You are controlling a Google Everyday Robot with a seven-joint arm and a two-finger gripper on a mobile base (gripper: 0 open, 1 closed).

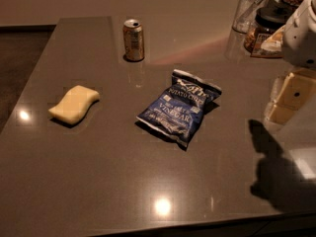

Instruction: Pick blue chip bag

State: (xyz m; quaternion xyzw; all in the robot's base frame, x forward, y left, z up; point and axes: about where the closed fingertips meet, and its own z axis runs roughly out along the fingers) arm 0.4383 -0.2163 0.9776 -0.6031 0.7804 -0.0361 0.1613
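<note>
Gripper: at the right edge, above the table; whether spread or pressed together is unclear.
Bag: lies flat mid-table, left of the gripper, apart from it.
Can: upright, behind the bag.
Sponge: far left.

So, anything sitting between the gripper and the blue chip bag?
No: in the camera view, only bare tabletop separates the gripper at the right edge from the blue chip bag. The can and sponge lie farther left.

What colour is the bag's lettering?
White, on the dark-blue bag, in the camera view. Pincer hangs at right edge.
</note>
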